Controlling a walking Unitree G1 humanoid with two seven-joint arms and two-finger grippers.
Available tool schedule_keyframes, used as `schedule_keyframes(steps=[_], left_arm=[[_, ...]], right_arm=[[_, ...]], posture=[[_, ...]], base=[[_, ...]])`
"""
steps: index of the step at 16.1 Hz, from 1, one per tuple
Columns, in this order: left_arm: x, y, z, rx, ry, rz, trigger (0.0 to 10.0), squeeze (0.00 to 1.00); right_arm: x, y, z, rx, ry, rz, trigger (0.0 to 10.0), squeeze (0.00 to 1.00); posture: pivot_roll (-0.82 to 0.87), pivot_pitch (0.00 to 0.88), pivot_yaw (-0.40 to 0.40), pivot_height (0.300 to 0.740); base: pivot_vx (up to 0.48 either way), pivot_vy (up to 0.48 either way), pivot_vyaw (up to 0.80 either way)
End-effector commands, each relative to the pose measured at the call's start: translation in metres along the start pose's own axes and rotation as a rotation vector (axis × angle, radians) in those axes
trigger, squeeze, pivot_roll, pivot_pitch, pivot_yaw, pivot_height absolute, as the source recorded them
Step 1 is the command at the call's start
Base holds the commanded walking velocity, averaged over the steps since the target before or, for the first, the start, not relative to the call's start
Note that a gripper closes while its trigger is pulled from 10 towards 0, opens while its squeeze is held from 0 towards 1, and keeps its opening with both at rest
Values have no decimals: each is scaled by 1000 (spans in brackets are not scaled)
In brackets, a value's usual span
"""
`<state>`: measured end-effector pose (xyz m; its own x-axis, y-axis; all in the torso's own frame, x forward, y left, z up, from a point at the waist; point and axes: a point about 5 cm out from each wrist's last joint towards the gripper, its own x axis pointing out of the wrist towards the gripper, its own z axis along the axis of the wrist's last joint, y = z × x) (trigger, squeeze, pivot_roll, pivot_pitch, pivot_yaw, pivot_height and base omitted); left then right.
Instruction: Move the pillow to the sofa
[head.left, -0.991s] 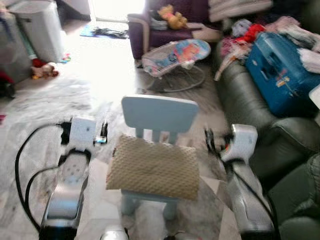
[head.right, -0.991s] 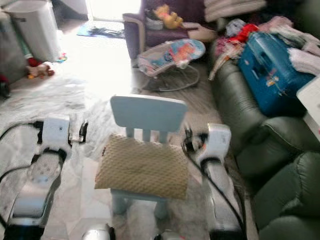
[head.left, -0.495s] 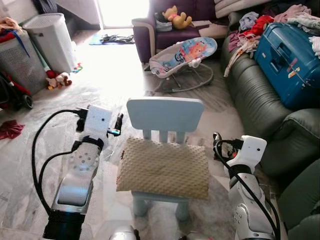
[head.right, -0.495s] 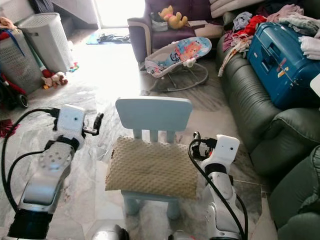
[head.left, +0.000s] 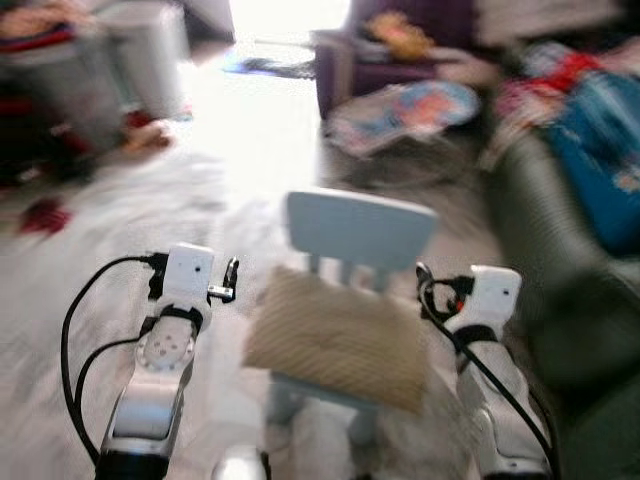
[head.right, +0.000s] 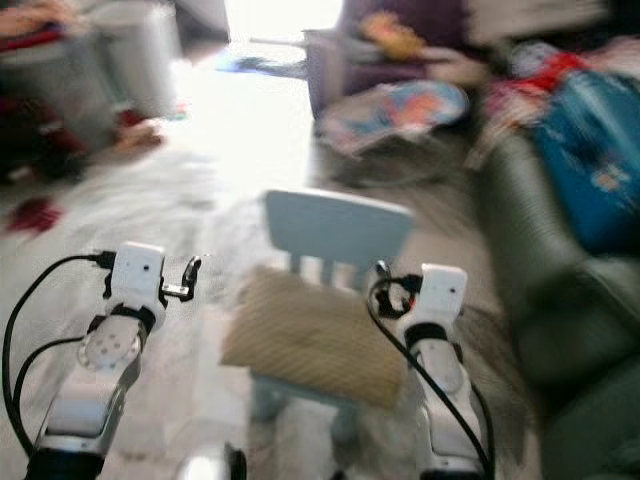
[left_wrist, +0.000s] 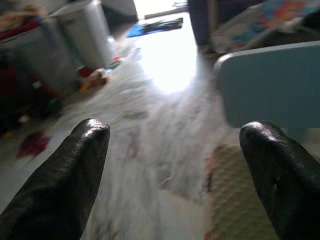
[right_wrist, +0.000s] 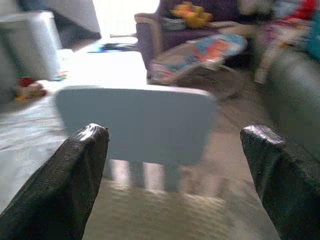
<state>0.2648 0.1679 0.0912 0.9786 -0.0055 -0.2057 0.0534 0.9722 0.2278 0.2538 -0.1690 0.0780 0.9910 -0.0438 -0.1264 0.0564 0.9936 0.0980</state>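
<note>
Currently both end effectors flank the beige knobbly fabric pillow (head.left: 335, 340), fingers spread wide, gripping nothing: left end effector (left_wrist: 175, 165) beside its left edge, right end effector (right_wrist: 175, 175) at its right. Pillow lies on the pale blue plastic child's chair (head.left: 360, 232). Dark green leather sofa (head.right: 535, 270) sits farther right.

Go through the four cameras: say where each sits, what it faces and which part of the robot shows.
Left eye view: head, looking down at the pillow on the chair; both arms show.
Right eye view: head, same scene; left gripper and sofa show.
Left wrist view: left wrist, facing the floor; two black fingers apart.
Right wrist view: right wrist, facing the chair back; right gripper open.
All views share the chair.
</note>
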Motion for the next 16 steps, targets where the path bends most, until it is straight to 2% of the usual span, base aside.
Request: schedule_keyframes(steps=[1, 3, 6, 9, 11, 13, 16], left_arm=[[1, 1, 5, -1, -22, -7, 10000, 0], [4, 1, 10, 21, -37, -41, 10000, 0], [7, -1, 8, 10, -30, -80, 10000, 0], [7, -3, 8, -6, -22, -59, 10000, 0], [5, -5, 9, 47, -48, -51, 10000, 0], [5, -3, 8, 32, -35, -25, 10000, 0], [3, 8, 5, 0, -17, 27, 10000, 0]], right_arm=[[3, 3, 3, -3, -8, 10, 10000, 0], [5, 1, 5, 11, -13, -2, 10000, 0], [8, -4, 10, 5, -12, -55, 10000, 0], [5, -7, 7, 17, 0, -67, 10000, 0], [5, -5, 8, 15, -3, -55, 10000, 0], [6, -5, 9, 22, -1, -51, 10000, 0], [5, 5, 15, 71, -23, 20, 10000, 0]], posture=[[34, 0, -24, 740], [35, 0, -28, 740], [27, 0, -29, 740], [20, 0, -31, 740], [18, 0, -32, 740], [18, 0, -32, 740], [18, 0, -32, 740]], base=[[0, 0, 406], [0, 0, 0], [0, 0, 0], [0, 0, -731], [0, 0, 0], [0, 0, 0], [0, 0, 0]])
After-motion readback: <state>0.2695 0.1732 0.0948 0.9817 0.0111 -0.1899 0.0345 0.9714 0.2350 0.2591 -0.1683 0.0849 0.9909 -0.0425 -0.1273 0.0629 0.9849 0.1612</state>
